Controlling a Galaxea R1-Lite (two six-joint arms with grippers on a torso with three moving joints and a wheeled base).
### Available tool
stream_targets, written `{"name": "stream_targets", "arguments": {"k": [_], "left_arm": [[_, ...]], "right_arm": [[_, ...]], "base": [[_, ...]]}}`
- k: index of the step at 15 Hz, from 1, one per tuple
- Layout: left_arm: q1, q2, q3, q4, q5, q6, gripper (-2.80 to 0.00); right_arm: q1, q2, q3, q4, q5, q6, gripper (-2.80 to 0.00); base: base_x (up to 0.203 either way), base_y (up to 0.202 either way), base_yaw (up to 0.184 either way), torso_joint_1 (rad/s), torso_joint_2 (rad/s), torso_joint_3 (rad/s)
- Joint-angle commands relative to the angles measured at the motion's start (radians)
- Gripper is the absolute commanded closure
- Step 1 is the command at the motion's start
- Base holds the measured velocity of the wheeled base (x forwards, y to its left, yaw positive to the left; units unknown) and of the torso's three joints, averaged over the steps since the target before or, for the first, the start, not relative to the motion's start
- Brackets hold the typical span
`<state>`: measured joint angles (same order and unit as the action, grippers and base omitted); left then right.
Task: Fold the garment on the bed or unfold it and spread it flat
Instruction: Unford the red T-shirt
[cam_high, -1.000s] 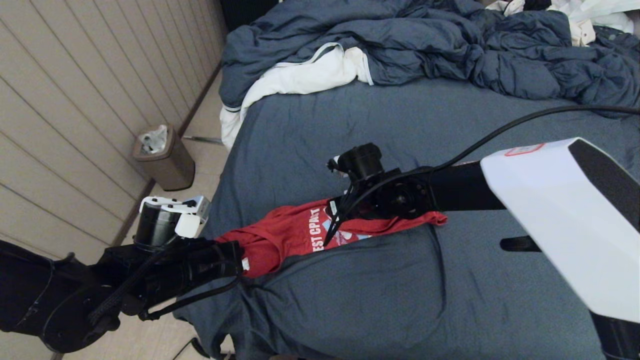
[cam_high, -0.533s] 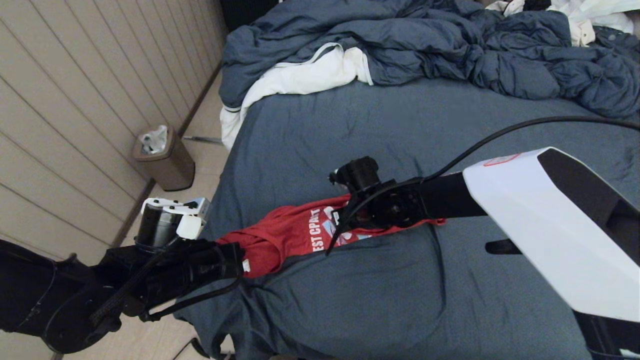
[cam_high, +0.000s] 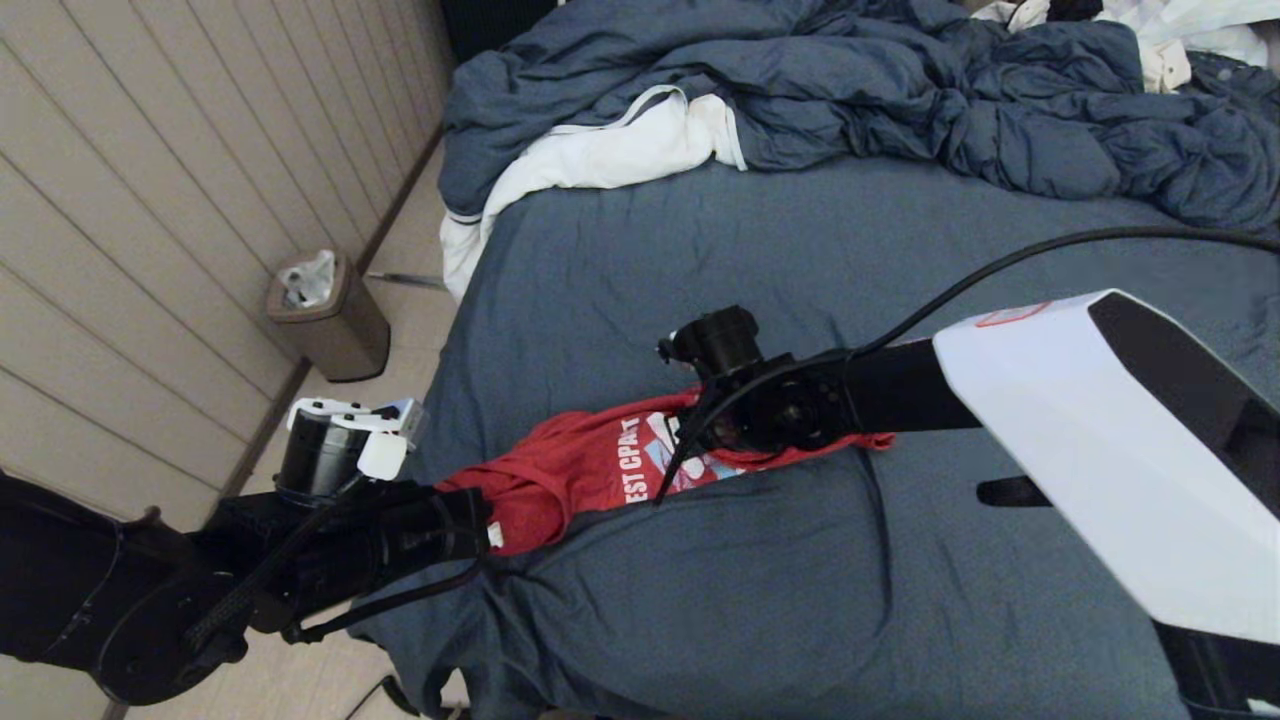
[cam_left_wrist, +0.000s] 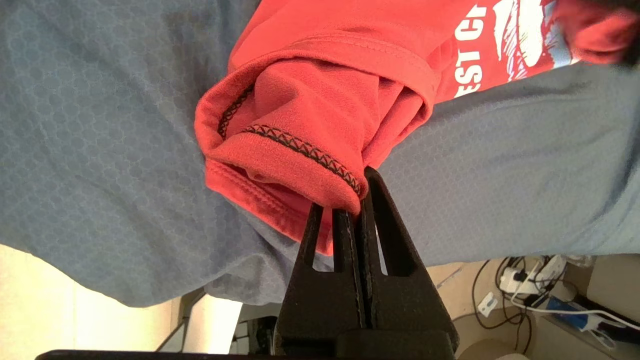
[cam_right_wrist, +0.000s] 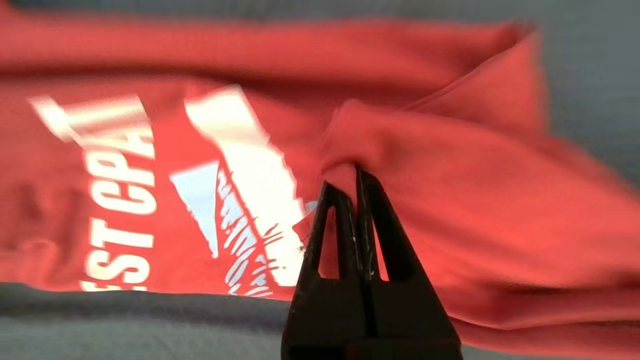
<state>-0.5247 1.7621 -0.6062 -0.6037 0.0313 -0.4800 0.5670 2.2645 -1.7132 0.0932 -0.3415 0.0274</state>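
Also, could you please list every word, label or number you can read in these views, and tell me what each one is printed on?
"EST CPA": white print on the red T-shirt, clearest in the right wrist view; the rest is folded under.
"EST C": the same print in the left wrist view, cut off at the edge.
Small white tag at the shirt's end near the left gripper: too small to read.
Red-edged sticker on the right arm's white cover: unreadable.
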Motion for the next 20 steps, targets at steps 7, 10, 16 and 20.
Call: {"name": "stream_targets", "arguments": {"k": [7, 10, 16, 20], "left_arm": [[0.025, -0.316, -0.011, 0.03, 0.025, 0.026, 0.0], [0.033, -0.507, -0.137, 0.258, 0.028, 0.035, 0.0], [0.037, -0.68, -0.409, 0.669, 0.037, 0.115, 0.0], [0.037, -0.814, -0.483, 0.844, 0.037, 0.163, 0.0]], "right_arm": [[-0.031, -0.441, 0.11, 0.01, -0.022, -0.019, 0.0], [-0.046, -0.604, 0.157, 0.048, -0.022, -0.03, 0.0], [-0.115, -0.823, 0.107, 0.159, -0.011, -0.091, 0.0], [-0.123, -0.896, 0.041, 0.222, 0.008, -0.093, 0.0]], "base": [[0.0, 0.0, 0.0, 0.0, 0.0, 0.0], [0.0, 0.0, 0.0, 0.0, 0.0, 0.0], [0.0, 0.0, 0.0, 0.0, 0.0, 0.0], [0.0, 0.0, 0.0, 0.0, 0.0, 0.0]]}}
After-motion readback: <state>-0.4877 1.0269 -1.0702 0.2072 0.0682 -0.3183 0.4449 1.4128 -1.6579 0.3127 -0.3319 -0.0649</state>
